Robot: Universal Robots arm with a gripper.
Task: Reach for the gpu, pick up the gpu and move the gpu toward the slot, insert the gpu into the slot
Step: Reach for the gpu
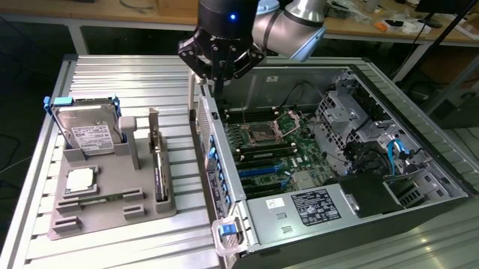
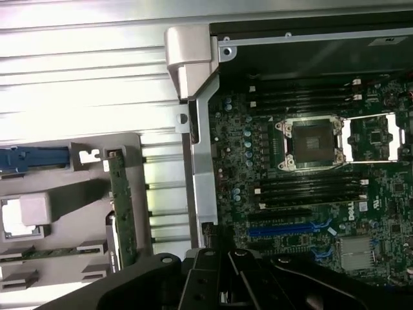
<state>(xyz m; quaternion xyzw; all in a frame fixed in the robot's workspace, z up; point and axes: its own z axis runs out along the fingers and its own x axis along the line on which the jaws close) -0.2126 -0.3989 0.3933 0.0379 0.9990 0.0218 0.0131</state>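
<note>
Nearest us, in the lower left of the exterior view, the gpu (image 1: 159, 171) stands on its long edge in a narrow channel at the right side of a grey fixture (image 1: 112, 182). It is a thin, flat card, dark with a tan-brown face. The wrist view shows the gpu (image 2: 120, 206) edge-on, green and dotted with small parts. Above it we see open air. A strip of bare ribbed surface (image 1: 183, 185) separates it from the side wall of the open computer case (image 1: 224, 162), while the chip (image 1: 80, 180) and hard drive (image 1: 90, 131) sit on its other side. Its long axis runs from the frame's bottom toward its top, roughly parallel to that wall. Farther back, at upper centre, the fingers (image 1: 220, 78) are pressed together, holding nothing, over the wall's far end and well apart from the gpu.
</note>
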